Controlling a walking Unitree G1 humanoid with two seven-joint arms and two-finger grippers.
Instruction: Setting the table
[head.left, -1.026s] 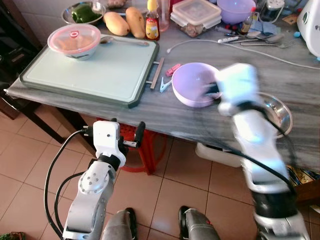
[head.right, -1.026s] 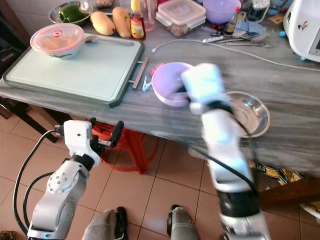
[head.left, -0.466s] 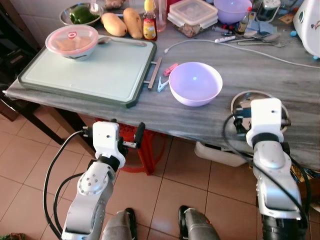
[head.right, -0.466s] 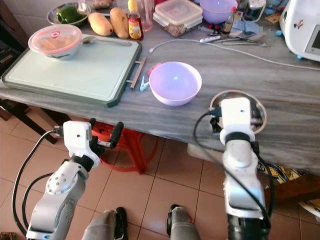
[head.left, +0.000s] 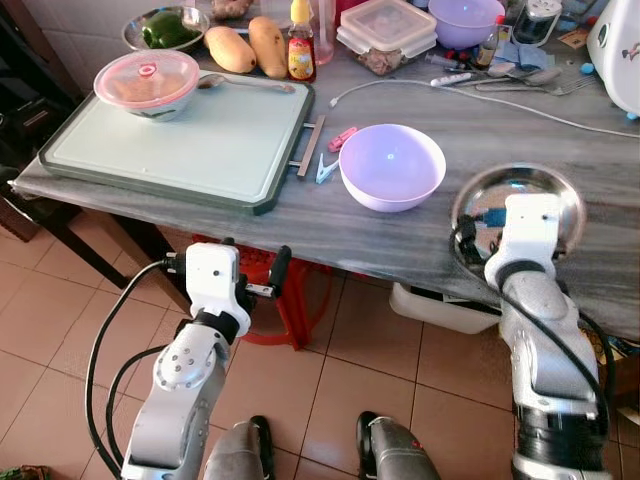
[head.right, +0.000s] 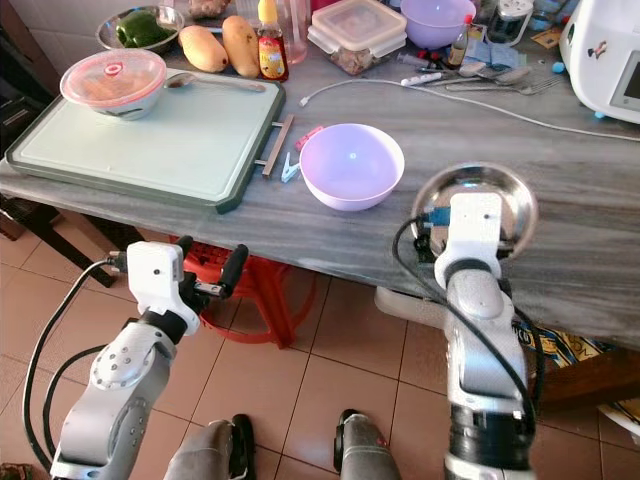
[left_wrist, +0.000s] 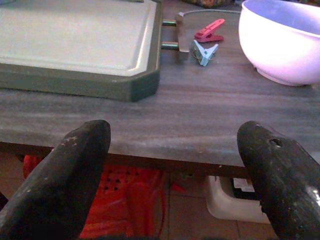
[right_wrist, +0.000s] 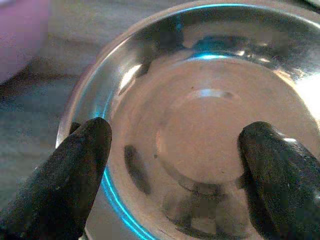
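the right hand hangs directly over the steel bowl, which sits near the front edge of the worktop toward its right end. its two fingers are spread wide apart, released, one over each side of the bowl's hollow, gripping nothing. the bowl is round, so no long axis matters; what counts is that its rim lies just ahead of and below the fingers, so the likely next move, as a judgement, is a short drop to pinch the rim. the right arm is clearly the nearer one.

the left hand waits just in front of the front edge of the worktop, fingers apart and holding nothing, facing the cutting board.

counted: one steel bowl by the hand, two lilac bowls, one mid-worktop beside it and one at the back edge, one lidded pink bowl on the board, two pegs just beside the board's handle.
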